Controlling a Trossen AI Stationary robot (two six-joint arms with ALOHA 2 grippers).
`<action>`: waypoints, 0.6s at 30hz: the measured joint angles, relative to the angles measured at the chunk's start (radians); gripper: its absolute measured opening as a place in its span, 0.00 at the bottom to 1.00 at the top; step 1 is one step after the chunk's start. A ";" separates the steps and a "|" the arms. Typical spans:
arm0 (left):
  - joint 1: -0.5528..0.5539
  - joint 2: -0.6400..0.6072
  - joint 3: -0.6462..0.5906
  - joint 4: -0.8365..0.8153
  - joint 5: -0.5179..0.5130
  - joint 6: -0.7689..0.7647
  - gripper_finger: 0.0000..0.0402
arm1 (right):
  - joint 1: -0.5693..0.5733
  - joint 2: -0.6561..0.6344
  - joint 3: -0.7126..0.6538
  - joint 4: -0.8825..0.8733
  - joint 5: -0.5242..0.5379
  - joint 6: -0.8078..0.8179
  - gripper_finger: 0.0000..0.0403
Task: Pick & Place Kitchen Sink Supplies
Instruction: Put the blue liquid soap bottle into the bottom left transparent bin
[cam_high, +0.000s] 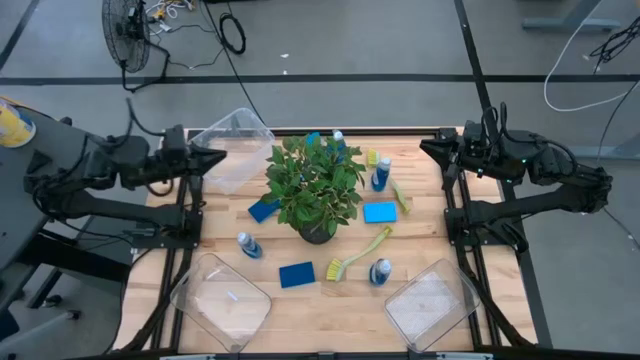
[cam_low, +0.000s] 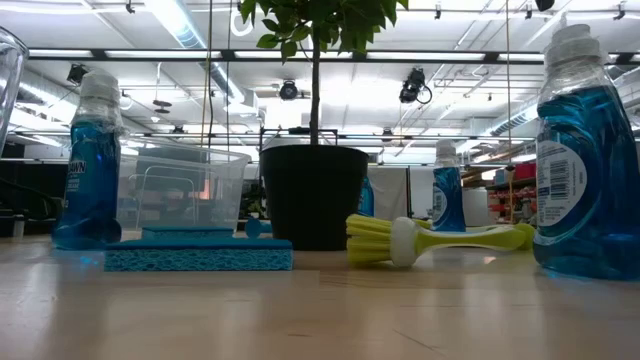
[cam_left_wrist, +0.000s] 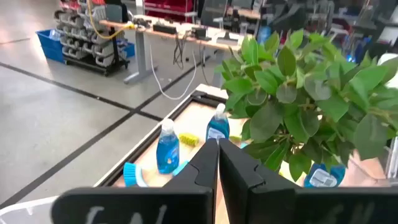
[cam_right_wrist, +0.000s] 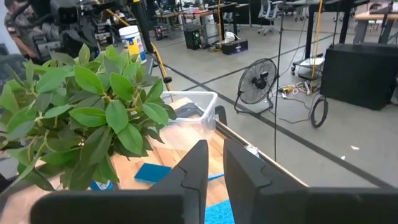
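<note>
A large workshop with a grey concrete floor (cam_high: 330, 60) crossed by dark lines, where a black floor fan (cam_right_wrist: 259, 83) stands beside coiled black cables (cam_right_wrist: 318, 112), desks (cam_left_wrist: 186, 34) and blue storage bins (cam_left_wrist: 53, 40) sit farther off, and long ceiling lights (cam_low: 190, 25) shine overhead.

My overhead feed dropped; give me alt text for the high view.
A potted plant stands mid-table among scattered blue bottles, blue sponges and yellow-green brushes, with three clear bins around them. Both arms are at the far corners, holding nothing.
</note>
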 joint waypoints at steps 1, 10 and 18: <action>0.000 0.009 0.000 -0.001 0.001 0.000 0.06 | 0.000 0.000 0.000 0.000 0.000 0.011 0.15; 0.000 0.062 0.000 -0.004 0.126 0.000 0.24 | 0.000 0.001 0.000 -0.002 -0.001 0.017 0.19; 0.000 0.060 0.000 -0.008 0.203 -0.007 0.46 | 0.000 0.001 0.000 -0.002 -0.001 0.011 0.20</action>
